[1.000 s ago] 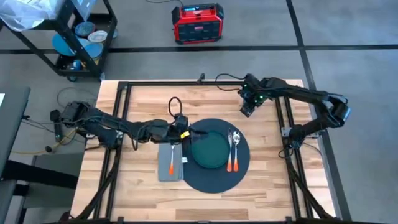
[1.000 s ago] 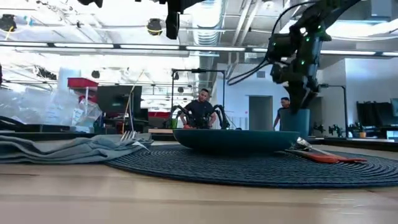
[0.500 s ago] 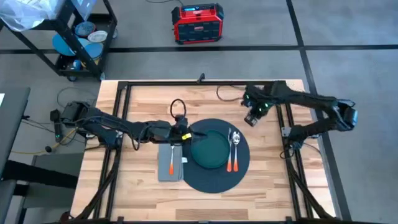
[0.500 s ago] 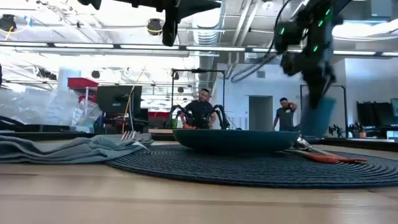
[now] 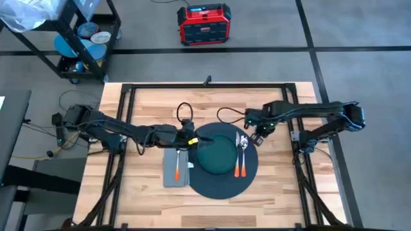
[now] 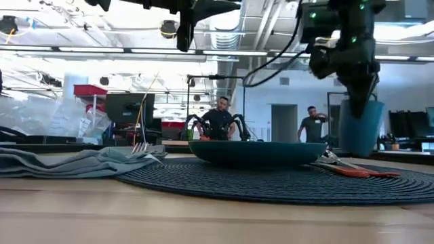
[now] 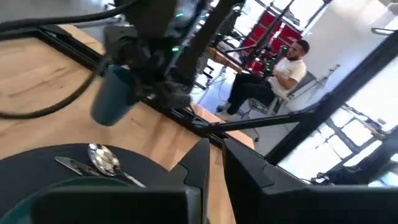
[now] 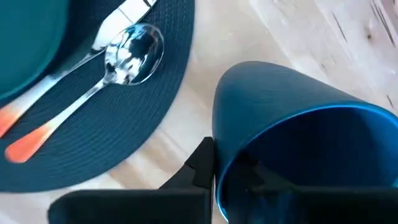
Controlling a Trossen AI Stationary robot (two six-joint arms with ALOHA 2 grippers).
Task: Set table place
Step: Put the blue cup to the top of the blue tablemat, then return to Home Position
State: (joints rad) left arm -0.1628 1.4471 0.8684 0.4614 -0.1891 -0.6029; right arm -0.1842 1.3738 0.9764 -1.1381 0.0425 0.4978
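The place, a round dark grey mat (image 5: pixel 225 183), lies on the wooden table (image 5: pixel 148 102). On it rest a dark green plate (image 5: pixel 215 154) and, to the plate's right, a spoon (image 8: pixel 134 50) and a knife with orange handles. A fork lies on a grey napkin (image 5: pixel 176 168) left of the mat. My right gripper (image 5: pixel 257 133) is shut on a blue cup (image 6: pixel 361 129) at the mat's far right edge. My left gripper (image 5: pixel 190 139) hovers shut over the plate's left rim, high above the table in the low view. My right gripper holds the blue cup by its rim (image 8: pixel 224 155), one finger (image 8: pixel 200 163) outside the wall and the other, it seems, inside. The fingers come from above, slanting. The cup hangs tilted below them, its base low over the table; whether it touches, I cannot tell.
Black frame rails (image 5: pixel 128 96) run along the table's edges. Cable loops stick out from my arms above the table. Bare wood shows at the far left and the near right. People sit and stand in the room beyond the table.
My right gripper has lifted the blue cup from the table's far right part and carried it toward the near edge and the mat, then down. The cup has tipped in the hold. It now hangs by the mat's far right edge, beside the spoon.
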